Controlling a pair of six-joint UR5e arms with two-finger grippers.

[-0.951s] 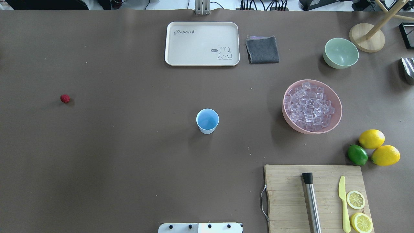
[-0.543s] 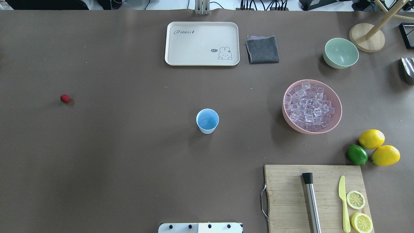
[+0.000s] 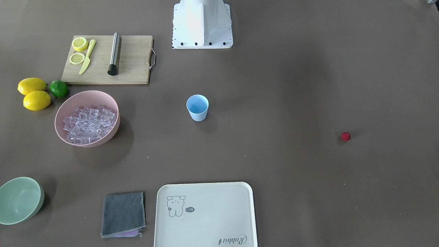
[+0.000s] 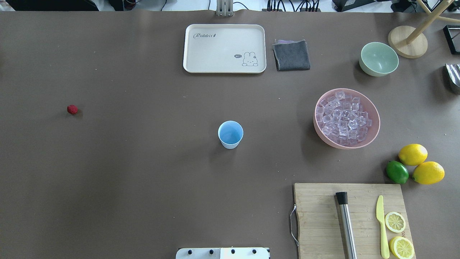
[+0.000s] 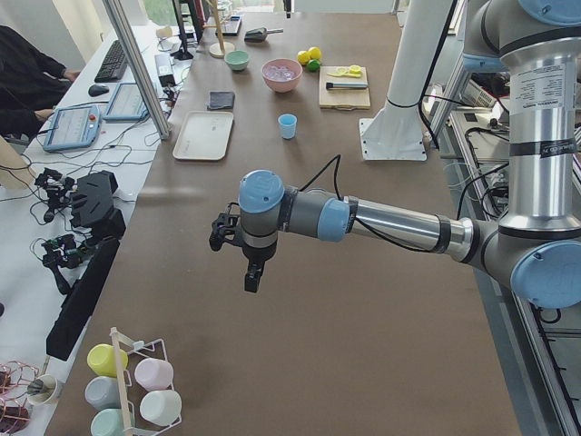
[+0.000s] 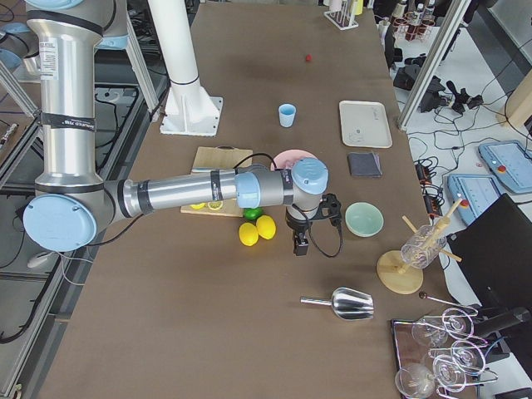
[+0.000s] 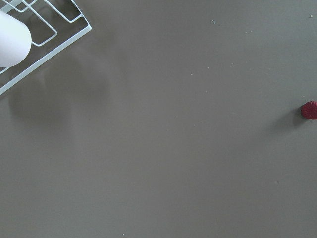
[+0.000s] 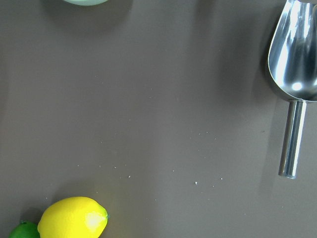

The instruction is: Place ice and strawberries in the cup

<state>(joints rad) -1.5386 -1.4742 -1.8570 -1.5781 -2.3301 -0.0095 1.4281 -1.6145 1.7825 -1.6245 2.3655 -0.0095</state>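
a: anything changed over the last second?
b: nothing. the cup [image 4: 230,134] stands empty mid-table, the strawberry [image 4: 72,109] far to the robot's left, the ice [image 4: 343,119] in the pink bowl [image 4: 377,120] on its right.
a: jaws?
b: left gripper [image 5: 251,272] and right gripper [image 6: 301,243] show only side-on; can't tell. task looks unstarted.

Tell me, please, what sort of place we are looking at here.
Probably a robotics lab staged as a drinks counter: the left arm reaches over the table, tablet-like teach pendants lie beside it, and the props are ice, lemons and a cup.
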